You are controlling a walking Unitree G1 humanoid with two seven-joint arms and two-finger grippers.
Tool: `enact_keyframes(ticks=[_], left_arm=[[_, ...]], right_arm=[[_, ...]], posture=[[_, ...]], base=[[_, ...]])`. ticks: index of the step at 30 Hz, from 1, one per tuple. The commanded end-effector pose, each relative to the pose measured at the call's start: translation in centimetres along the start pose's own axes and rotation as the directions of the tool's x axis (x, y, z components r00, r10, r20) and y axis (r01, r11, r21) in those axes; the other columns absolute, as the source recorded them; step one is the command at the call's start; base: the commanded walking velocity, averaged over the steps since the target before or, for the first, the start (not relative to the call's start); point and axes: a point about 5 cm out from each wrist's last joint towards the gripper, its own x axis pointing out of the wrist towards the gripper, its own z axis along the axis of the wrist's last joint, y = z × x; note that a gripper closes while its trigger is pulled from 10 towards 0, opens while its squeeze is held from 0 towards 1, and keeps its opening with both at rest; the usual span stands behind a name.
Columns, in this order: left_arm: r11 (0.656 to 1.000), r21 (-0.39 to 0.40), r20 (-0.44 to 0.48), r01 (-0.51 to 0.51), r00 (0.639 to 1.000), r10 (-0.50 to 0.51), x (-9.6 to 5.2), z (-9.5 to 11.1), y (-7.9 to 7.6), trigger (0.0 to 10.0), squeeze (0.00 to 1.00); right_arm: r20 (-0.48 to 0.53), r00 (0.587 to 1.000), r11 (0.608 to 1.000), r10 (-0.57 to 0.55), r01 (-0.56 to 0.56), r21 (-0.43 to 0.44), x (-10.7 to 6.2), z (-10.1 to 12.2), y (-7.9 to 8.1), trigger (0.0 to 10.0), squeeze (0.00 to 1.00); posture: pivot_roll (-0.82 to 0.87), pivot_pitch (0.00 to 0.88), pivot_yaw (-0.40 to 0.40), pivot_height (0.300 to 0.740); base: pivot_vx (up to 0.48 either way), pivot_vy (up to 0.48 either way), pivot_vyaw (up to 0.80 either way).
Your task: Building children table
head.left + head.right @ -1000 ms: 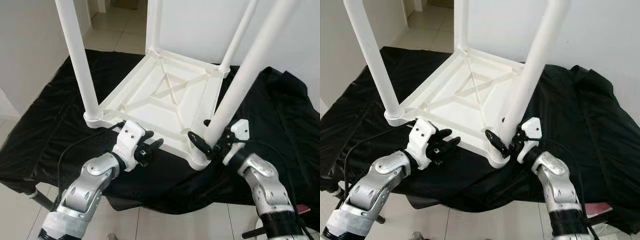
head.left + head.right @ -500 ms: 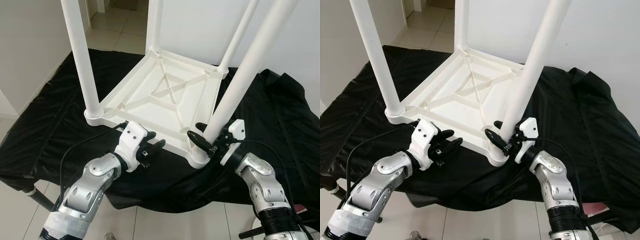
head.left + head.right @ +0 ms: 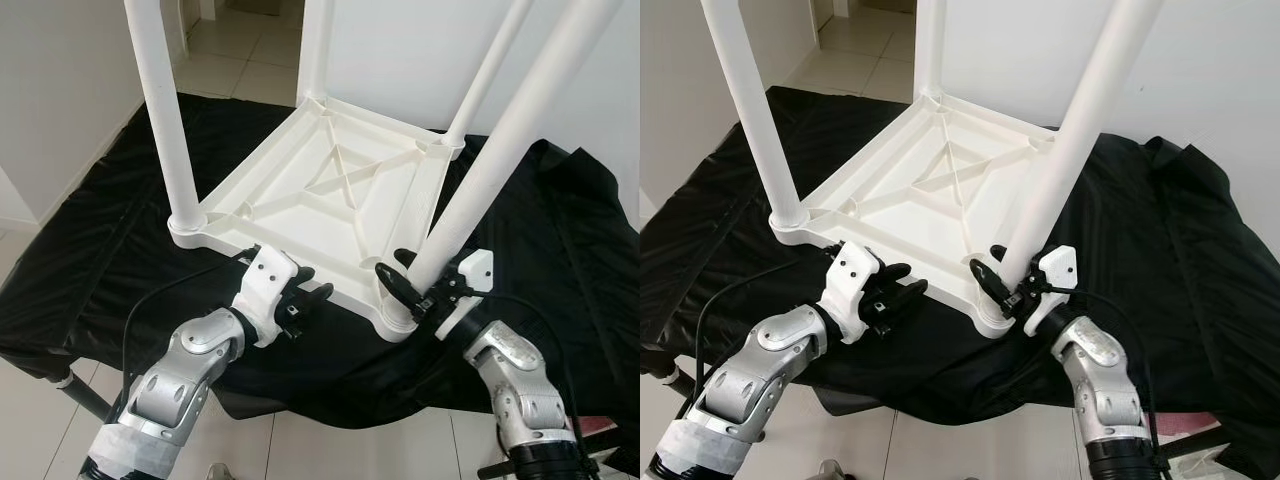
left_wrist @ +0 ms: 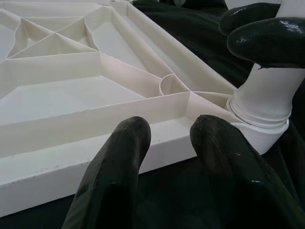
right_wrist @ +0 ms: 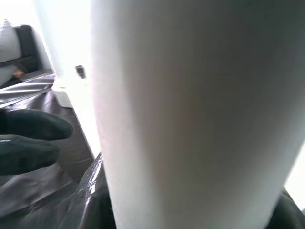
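Right claw (image 3: 405, 290) grips the near-right leg (image 3: 478, 185) just above its socket, one black finger (image 3: 392, 283) on each side of the white tube, pressed to it. In the right wrist view that leg fills most of the frame, blurred and very close.

Left claw (image 3: 305, 297) sits at the near edge of the white table (image 3: 330, 190), fingers parted a little with nothing between them (tips just short of the rim, touching or not I cannot tell). The left wrist view looks along those two fingers (image 4: 119, 167) at the ribbed underside and the near-right corner socket (image 4: 261, 125).

Table lies upside down on a black cloth (image 3: 100, 240) spread over the counter, ribbed underside up with a cross brace at centre. Four white legs stand up from the corners: near-left leg (image 3: 160, 110), near-right leg, far-left leg (image 3: 315, 45), far-right leg (image 3: 485, 75). The near-right one leans to the right; the others look closer to upright.

Tiled floor (image 3: 235, 50) beyond the counter, white walls on both sides. A black cable (image 3: 165, 290) runs along the left arm.
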Motion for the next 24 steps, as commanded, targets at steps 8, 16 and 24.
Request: enact_keyframes(ticks=[8,16,24], left_arm=[[0.998,-0.012,0.0,0.062,0.998,-0.062,0.1,-0.2,-0.8,10.0,0.0],[0.999,-0.015,0.016,0.052,0.999,-0.051,0.3,0.2,-0.7,10.0,0.0],[1.0,-0.026,0.028,0.017,0.999,-0.016,-0.2,0.4,0.1,10.0,0.0]], right_arm=[[0.016,0.965,0.965,-0.262,0.262,0.003,-0.4,0.0,0.7,10.0,0.0],[-0.062,0.873,0.875,-0.484,0.481,-0.058,-0.7,-1.3,1.1,10.0,0.0],[-0.094,0.821,0.826,-0.563,0.561,-0.044,-1.1,-1.8,2.2,10.0,0.0]], posture=[[0.01,0.053,-0.117,0.74],[0.01,0.054,-0.111,0.74],[0.0,0.07,-0.103,0.74]], base=[[0.0,0.0,0.0],[0.0,0.0,0.0],[0.0,0.0,0.0]])
